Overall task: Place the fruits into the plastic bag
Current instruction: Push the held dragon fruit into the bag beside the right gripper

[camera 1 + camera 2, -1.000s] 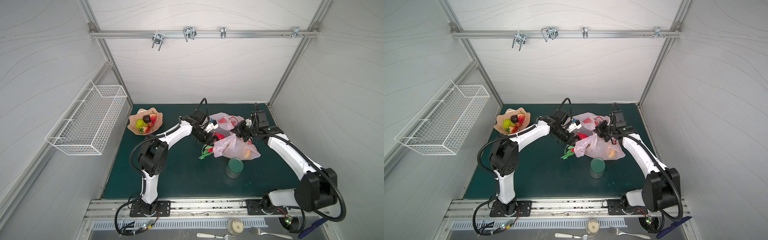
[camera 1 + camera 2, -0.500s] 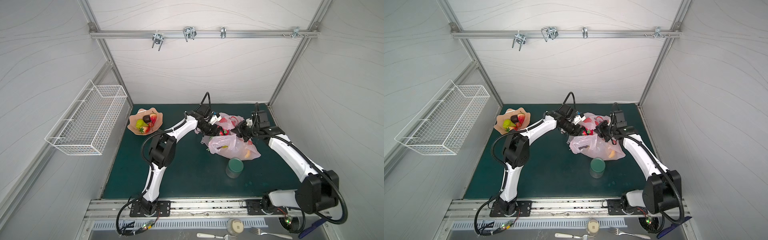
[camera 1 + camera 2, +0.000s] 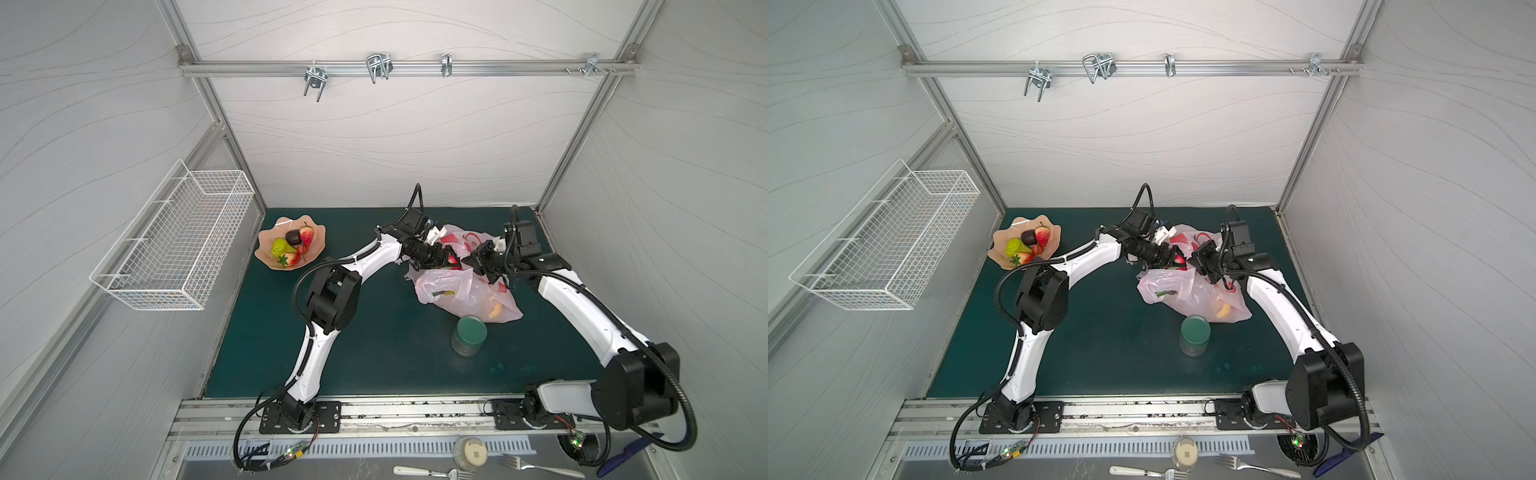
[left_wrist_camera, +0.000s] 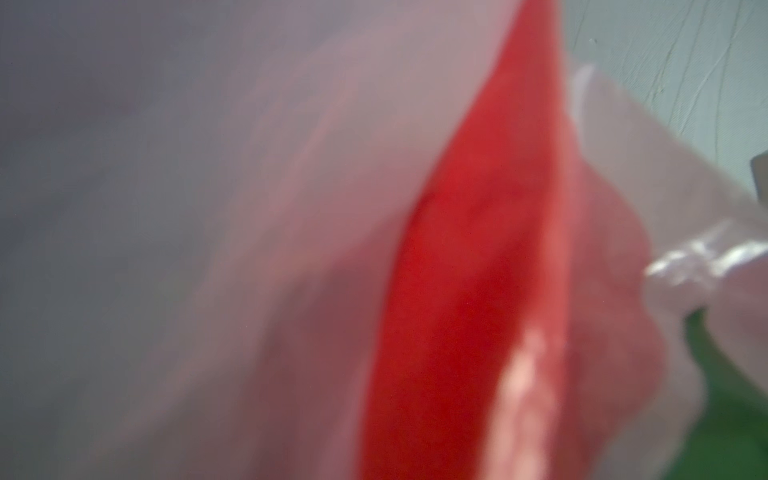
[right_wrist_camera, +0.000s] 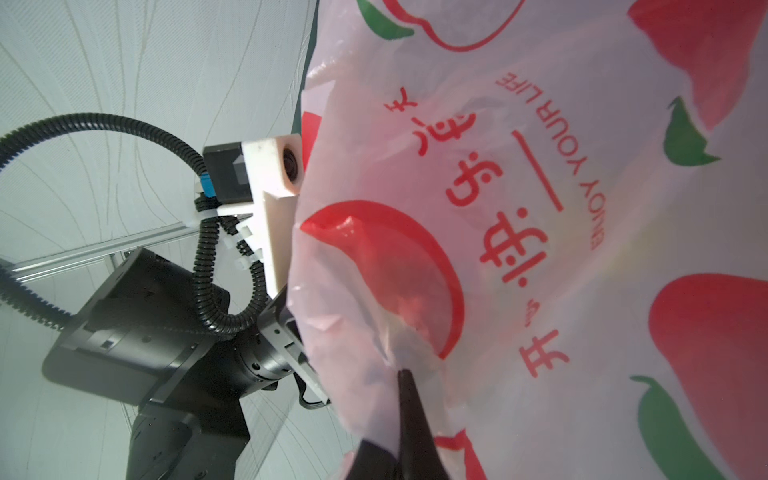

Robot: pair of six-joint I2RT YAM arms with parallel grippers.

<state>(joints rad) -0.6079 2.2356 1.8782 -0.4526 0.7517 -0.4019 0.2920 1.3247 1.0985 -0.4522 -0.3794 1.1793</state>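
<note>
**Our tally of the table**

We count two robot arms (image 3: 332,291) (image 3: 582,307), one plastic bag (image 3: 465,286), one green-lidded jar (image 3: 469,332), one wire basket (image 3: 174,241) and one scalloped dish (image 3: 266,259). The dish holds five fruits: two strawberries (image 3: 307,237) (image 3: 289,258), one green fruit (image 3: 280,247), one dark brown fruit (image 3: 293,237) and one cherry (image 3: 302,249). We see one red fruit (image 3: 452,259) at the bag's mouth. Through the film we make out two more, a yellow fruit (image 3: 495,309) and a green shape (image 3: 436,293); any others are hidden. Along the front edge we count two forks (image 3: 432,472) (image 3: 536,463) and one small round pot (image 3: 469,453).

On the green tabletop (image 3: 374,353), the peach scalloped dish (image 3: 266,254) sits back left, toy fruits (image 3: 293,237) in it. The pale pink plastic bag (image 3: 469,291) lies back right; the green-lidded glass jar (image 3: 468,334) stands just before it.
</note>
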